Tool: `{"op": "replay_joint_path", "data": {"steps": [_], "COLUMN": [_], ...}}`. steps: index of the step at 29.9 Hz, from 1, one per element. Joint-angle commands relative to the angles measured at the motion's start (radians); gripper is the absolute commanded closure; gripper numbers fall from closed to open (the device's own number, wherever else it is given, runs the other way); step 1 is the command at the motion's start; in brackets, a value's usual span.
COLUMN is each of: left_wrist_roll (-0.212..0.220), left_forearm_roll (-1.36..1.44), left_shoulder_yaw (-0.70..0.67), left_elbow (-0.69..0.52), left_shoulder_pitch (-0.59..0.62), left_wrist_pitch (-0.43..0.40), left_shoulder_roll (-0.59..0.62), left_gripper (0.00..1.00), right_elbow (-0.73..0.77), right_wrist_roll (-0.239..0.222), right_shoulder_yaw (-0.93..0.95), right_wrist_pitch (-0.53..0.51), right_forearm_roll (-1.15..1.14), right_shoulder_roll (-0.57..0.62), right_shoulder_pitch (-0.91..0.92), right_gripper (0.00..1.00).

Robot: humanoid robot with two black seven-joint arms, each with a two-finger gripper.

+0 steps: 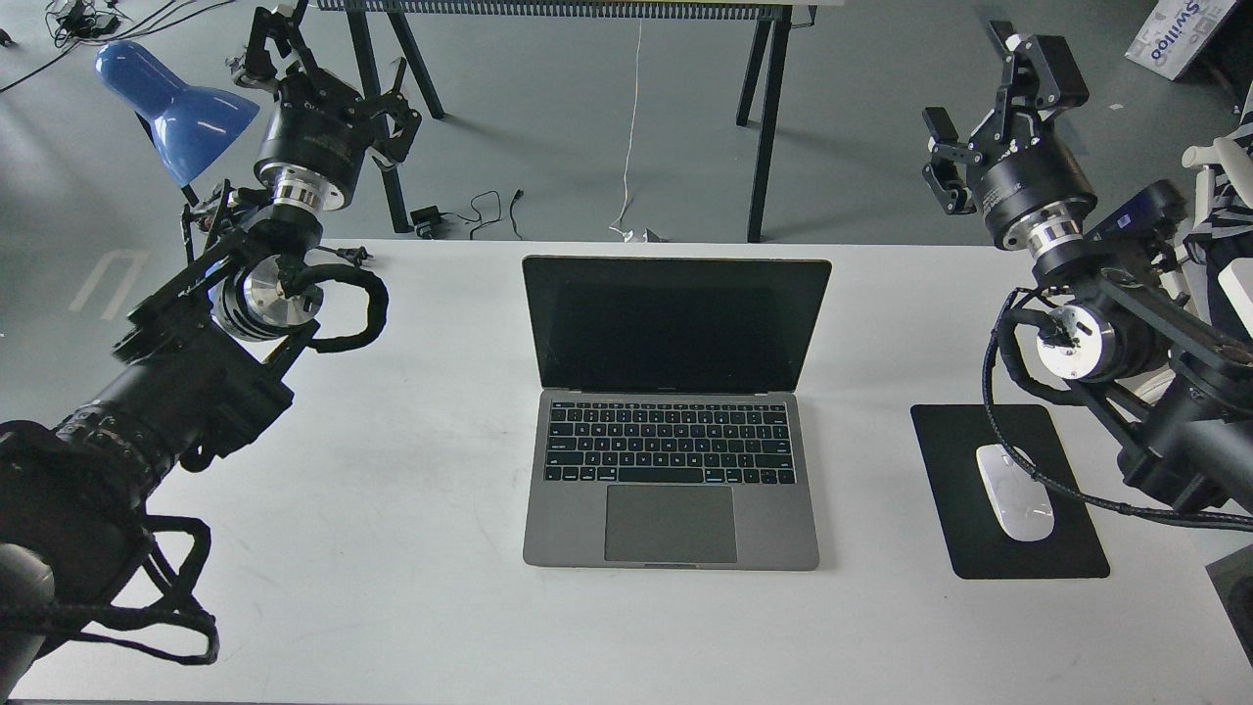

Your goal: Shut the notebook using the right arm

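The notebook (672, 480) lies open at the middle of the white table (392, 548). Its black screen (675, 323) stands upright facing me, with the black keys and grey trackpad in front. My right arm (1096, 323) comes in from the right edge, with a dark-blue camera block (1136, 211) at the wrist. My right gripper (989, 113) is raised above the table's far right corner, well to the right of the screen, its fingers spread open and empty. At the far left my left gripper (333, 69) is also raised, open and holding nothing.
A black mouse mat (954, 490) with a white mouse (1015, 492) lies right of the notebook, under my right arm. A blue desk lamp (181, 108) stands at the far left. Black trestle legs (764, 127) and cables stand on the floor beyond the table.
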State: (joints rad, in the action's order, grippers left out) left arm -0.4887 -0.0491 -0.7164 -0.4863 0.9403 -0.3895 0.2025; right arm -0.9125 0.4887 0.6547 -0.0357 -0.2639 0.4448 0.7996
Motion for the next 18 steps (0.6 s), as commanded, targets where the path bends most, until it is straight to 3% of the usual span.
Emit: {"op": "replay_joint_path", "data": {"steps": [1, 14, 18], "left_wrist_roll": [0.0, 0.0, 0.0], "left_forearm_roll": [0.002, 0.0, 0.0], "left_shoulder_yaw": [0.002, 0.002, 0.0], "left_elbow": [0.0, 0.0, 0.0], "left_shoulder_pitch": [0.002, 0.002, 0.002], "left_wrist_pitch": [0.008, 0.003, 0.001], "left_shoulder_roll": [-0.002, 0.002, 0.002], "left_gripper": [0.0, 0.0, 0.0], "right_elbow": [0.0, 0.007, 0.082], "right_wrist_roll": [0.0, 0.0, 0.0], "right_shoulder_yaw": [-0.001, -0.02, -0.137], "right_wrist_pitch": [-0.001, -0.003, -0.001], "right_forearm_roll": [0.0, -0.018, -0.054], "right_shoulder_roll": [0.0, 0.017, 0.012], "right_shoulder_pitch": [0.0, 0.022, 0.099], "right_gripper": [0.01, 0.01, 0.01]}}
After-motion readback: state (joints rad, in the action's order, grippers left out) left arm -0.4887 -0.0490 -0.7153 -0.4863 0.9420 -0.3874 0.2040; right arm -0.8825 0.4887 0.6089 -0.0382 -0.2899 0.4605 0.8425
